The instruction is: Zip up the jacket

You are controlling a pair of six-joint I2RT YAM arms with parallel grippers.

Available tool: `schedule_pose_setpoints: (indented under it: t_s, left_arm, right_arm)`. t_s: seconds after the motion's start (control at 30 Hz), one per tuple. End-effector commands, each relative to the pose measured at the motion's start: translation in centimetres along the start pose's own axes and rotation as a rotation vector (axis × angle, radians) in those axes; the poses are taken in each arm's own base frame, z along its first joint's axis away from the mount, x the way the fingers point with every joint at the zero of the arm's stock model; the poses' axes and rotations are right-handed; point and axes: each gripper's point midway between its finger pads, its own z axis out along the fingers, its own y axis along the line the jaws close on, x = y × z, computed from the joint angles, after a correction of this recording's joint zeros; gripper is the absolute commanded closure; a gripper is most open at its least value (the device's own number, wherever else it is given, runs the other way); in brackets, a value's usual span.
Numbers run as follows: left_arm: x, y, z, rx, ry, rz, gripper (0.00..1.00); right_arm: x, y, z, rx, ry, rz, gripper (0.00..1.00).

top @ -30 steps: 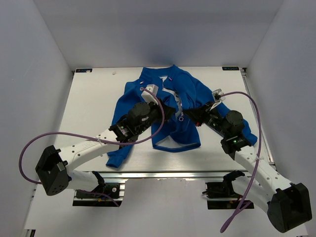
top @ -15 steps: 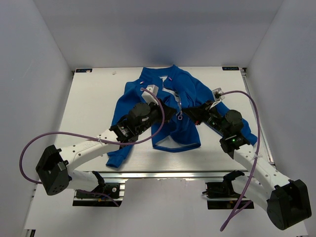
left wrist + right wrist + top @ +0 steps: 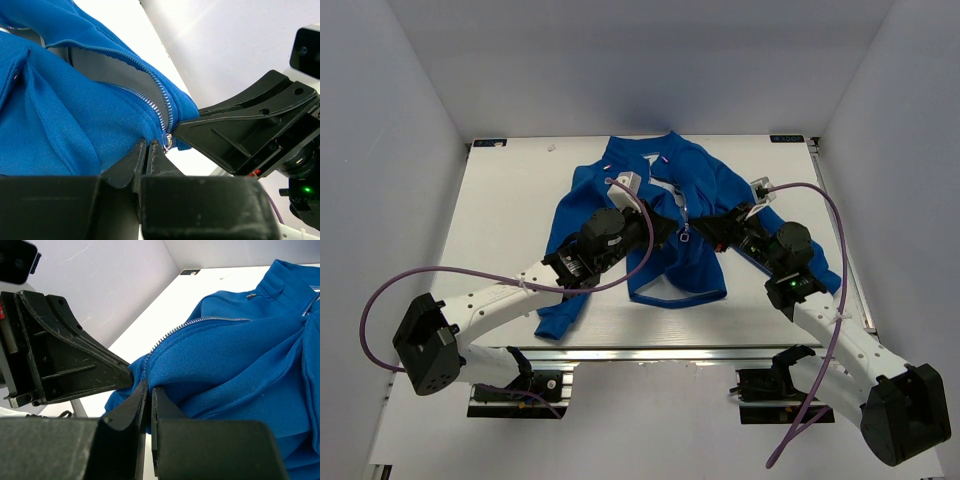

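The royal-blue jacket lies on the white table, front up and partly open, its collar toward the far edge. My left gripper and right gripper meet over the middle of the front zipper. The small metal zipper slider hangs between them. In the left wrist view the left gripper is shut on the jacket's zipper edge just beside the slider. In the right wrist view the right gripper is shut on the jacket's other zipper edge, right below the teeth.
White walls enclose the table on three sides. The jacket's left sleeve reaches toward the near table edge under my left arm. Each wrist view shows the other gripper's black finger close by, in the left wrist view and the right wrist view.
My right gripper has hardly moved, with the jacket edge in it. The slider shifted slightly. The left arm has hardly moved.
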Motion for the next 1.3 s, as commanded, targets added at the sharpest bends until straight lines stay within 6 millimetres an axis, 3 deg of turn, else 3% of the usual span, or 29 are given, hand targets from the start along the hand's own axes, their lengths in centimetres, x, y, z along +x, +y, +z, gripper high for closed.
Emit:
schedule_pose_setpoints:
  t_s: [0.0,1.27]
  left_arm:
    - [-1.5,-1.6,-0.1,0.057,-0.042,-0.016,1.00]
    - [-2.8,-1.4,-0.7,0.043,-0.093,-0.010,1.00]
  right_arm:
    - [-4.1,3.1,0.3,-0.090,-0.111,-0.057,1.00]
    - [-3.2,2.5,0.2,-0.061,-0.071,-0.041,1.00]
